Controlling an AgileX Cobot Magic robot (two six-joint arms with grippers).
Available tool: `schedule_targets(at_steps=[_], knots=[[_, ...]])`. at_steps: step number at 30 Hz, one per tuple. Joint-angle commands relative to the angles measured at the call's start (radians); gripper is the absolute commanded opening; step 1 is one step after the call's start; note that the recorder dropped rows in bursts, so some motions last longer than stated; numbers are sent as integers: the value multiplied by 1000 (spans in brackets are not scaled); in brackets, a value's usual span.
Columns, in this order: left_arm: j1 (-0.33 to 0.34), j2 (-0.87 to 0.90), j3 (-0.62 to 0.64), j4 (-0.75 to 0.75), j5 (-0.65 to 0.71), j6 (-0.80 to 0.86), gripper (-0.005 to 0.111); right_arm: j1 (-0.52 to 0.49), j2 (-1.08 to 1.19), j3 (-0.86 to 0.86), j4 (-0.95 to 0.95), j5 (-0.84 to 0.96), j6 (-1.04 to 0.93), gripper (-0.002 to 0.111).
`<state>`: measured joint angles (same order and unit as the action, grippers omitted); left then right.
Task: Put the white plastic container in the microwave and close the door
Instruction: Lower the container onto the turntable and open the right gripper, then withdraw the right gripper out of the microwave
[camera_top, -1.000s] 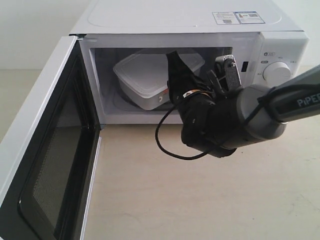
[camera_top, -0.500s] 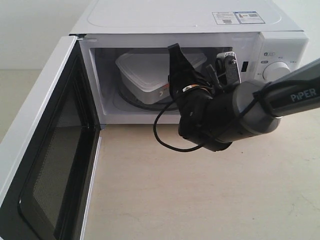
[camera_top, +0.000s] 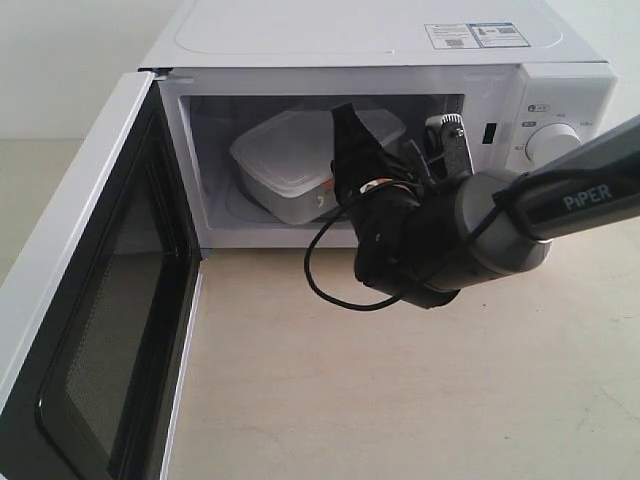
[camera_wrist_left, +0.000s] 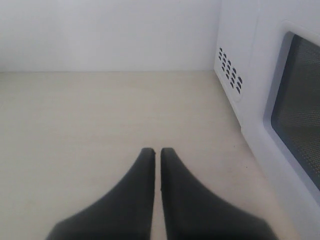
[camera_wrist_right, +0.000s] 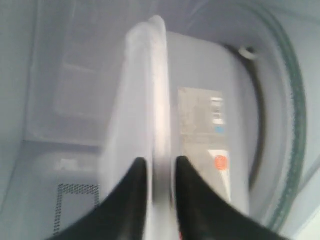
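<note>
Right jaws opening at rim of white plastic container (camera_top: 285, 165), inside microwave (camera_top: 370, 40).

Bright even light, R wrist pic blurred

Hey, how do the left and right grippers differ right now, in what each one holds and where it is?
Grasp: the left gripper is shut on nothing, fingers together; the right gripper is opening at the rim of the white plastic container.
Place: the left gripper hangs over the table outside the open door; the right gripper reaches into the microwave.
Shared: both have dark tapered fingers.
</note>
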<state>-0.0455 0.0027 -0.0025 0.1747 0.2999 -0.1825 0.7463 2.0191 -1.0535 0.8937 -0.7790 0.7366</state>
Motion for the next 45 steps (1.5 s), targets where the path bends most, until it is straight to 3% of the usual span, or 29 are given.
schedule_targets(at_steps=[1, 3, 12, 19, 22, 28, 34, 36, 38, 39, 42, 43, 45], knots=[[4, -3, 3, -6, -5, -9, 4, -5, -4, -6, -39, -13, -2, 46], [4, -3, 3, -6, -5, -9, 4, -5, -4, -6, -39, -15, 2, 55], [4, -3, 3, -6, -5, -9, 4, 34, -36, 2, -45, -3, 16, 55], [4, -3, 3, -6, -5, -9, 4, 68, -121, 174, -96, -50, 61, 55], [4, -3, 3, -6, -5, -9, 4, 71, -181, 287, -206, -50, 65, 55], [4, -3, 3, -6, -5, -9, 4, 71, -277, 433, -651, -21, 44, 55], [4, -3, 3, -6, -5, -9, 4, 71, -323, 443, -867, 213, -146, 54], [4, -3, 3, -6, -5, -9, 4, 71, -334, 443, -908, 278, -197, 47], [4, -3, 3, -6, -5, -9, 4, 71, -349, 443, -956, 330, -243, 28], [4, -3, 3, -6, -5, -9, 4, 71, -371, 443, -1014, 371, -308, 4], [4, -3, 3, -6, -5, -9, 4, 71, -388, 443, -1029, 345, -518, 0], [4, -3, 3, -6, -5, -9, 4, 71, -388, 443, -984, 286, -660, 0], [4, -3, 3, -6, -5, -9, 4, 71, -377, 443, -862, 195, -743, 0]])
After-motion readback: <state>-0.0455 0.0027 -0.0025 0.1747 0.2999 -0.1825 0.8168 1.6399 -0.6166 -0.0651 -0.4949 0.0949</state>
